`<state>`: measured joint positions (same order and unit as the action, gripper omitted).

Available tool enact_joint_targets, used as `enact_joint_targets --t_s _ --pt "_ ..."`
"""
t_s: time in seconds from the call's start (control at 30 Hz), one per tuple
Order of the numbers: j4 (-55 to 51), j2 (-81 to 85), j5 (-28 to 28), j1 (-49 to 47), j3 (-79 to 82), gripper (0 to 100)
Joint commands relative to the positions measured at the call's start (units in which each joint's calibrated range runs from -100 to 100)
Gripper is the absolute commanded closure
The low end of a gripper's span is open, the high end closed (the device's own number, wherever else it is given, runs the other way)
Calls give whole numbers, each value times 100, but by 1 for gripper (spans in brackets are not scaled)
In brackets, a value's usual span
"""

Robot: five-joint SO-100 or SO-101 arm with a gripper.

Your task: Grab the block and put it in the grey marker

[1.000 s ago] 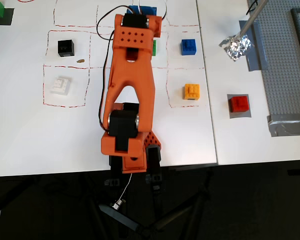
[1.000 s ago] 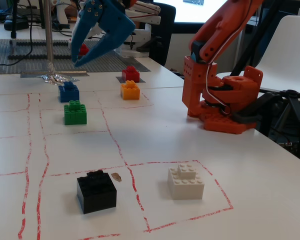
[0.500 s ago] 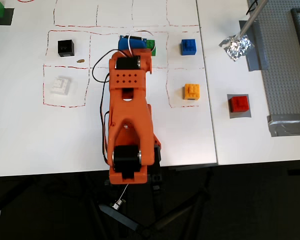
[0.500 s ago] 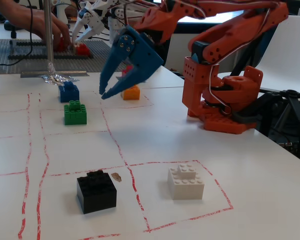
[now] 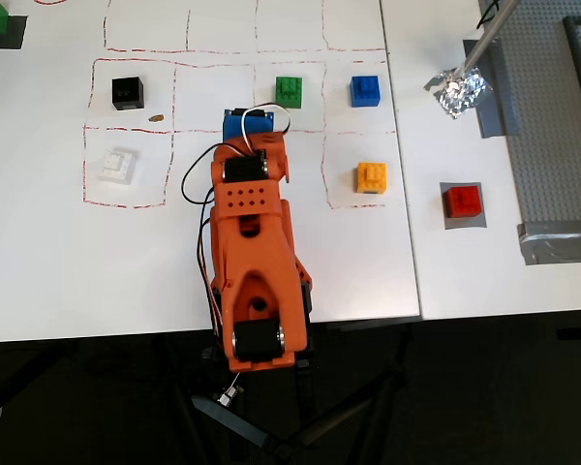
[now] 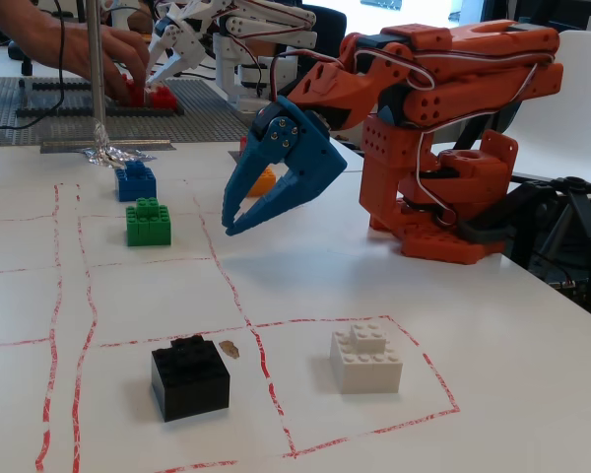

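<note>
The red block point(image 5: 462, 201) sits on the dark-grey square marker point(image 5: 447, 221) at the right of the overhead view, on the white table. In the fixed view I cannot make either of them out behind the arm. My orange arm point(image 5: 254, 262) is folded back at the table's front edge. My blue gripper point(image 6: 228, 222) hangs above the table, shut and empty, far from the block. In the overhead view only its blue top point(image 5: 247, 122) shows past the arm.
Green point(image 5: 290, 90), blue point(image 5: 365, 90), orange point(image 5: 372, 177), black point(image 5: 127, 92) and white point(image 5: 113, 164) bricks lie in red-lined squares. Crumpled foil point(image 5: 457, 92) lies beside the studded grey baseplate point(image 5: 562, 126). A person's hand point(image 6: 98, 44) is on that baseplate at the back.
</note>
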<state>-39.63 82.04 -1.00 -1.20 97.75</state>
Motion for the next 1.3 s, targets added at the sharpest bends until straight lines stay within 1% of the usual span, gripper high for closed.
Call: enact_joint_targets --t_s 0.0,0.4,0.7,1.27 --pt "-119 331 20 -61 -128 100" --pt "-682 1340 5 9 198 100" --pt "-1155 1745 -15 98 198 100" --pt "-1164 1753 -44 106 198 100"
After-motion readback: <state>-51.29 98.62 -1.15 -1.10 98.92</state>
